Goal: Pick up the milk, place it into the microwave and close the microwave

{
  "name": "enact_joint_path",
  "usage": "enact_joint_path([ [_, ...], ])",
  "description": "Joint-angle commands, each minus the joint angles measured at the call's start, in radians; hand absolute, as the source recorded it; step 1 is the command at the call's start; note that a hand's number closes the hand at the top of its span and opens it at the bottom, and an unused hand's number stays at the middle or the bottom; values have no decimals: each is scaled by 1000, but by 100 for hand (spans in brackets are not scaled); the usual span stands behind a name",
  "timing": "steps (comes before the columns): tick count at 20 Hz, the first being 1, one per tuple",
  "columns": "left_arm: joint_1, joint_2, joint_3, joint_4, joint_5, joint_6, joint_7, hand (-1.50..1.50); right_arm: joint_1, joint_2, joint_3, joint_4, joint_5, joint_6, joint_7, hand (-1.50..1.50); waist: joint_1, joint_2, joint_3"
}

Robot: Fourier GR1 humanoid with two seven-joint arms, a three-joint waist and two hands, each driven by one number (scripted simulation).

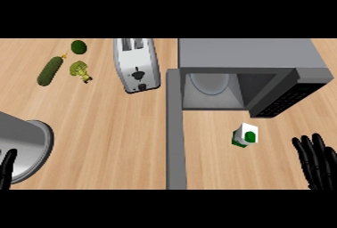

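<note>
1. Milk (246, 135) stands upright on the counter (112, 133), a small white carton with a green mark, just in front of the microwave (253, 67) and toward the counter's right edge.
2. The microwave sits at the counter's far right, its cavity showing a pale turntable inside, and its door (174, 129) is swung fully open, reaching toward the near edge, left of the milk.
3. My right hand (317, 161) shows at the near right corner, fingers straight and spread, grasping nothing, near the milk but apart from it.
4. My left hand (7, 169) shows only as a few dark fingers at the near left edge, straight and pointing up, grasping nothing.
5. Beside that hand, a tall metal cylinder stands at the left edge.
6. A toaster (137, 64) sits at the far edge, just left of the microwave.
7. Toward the far left corner lie a cucumber (49, 71), a piece of broccoli (80, 70) and a dark green round fruit (79, 46), close together.
</note>
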Motion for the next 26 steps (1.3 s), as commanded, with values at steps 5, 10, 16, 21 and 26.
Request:
enact_joint_path([
  [5, 234, -3, 49, -71, 82, -136, -107, -150, -69, 35, 22, 143, 115, -60, -56, -150, 11, 1, 0],
  [10, 266, -21, 94, -20, 91, -186, -168, -150, -86, 37, 12, 164, 137, -80, -44, -150, 5, 1, 0],
  [16, 283, -24, 160, 61, 122, -270, -256, -150, -177, 8, -90, 387, 93, -74, -168, -150, 6, 2, 1],
  [21, 343, -27, 185, -34, 167, -292, -215, -150, -241, 7, -96, 503, 140, -99, -197, -150, 6, 2, 1],
  [26, 413, -27, 204, -34, 200, -336, -271, -150, -417, 41, -137, 664, 190, -181, -170, -150, 13, 2, 1],
])
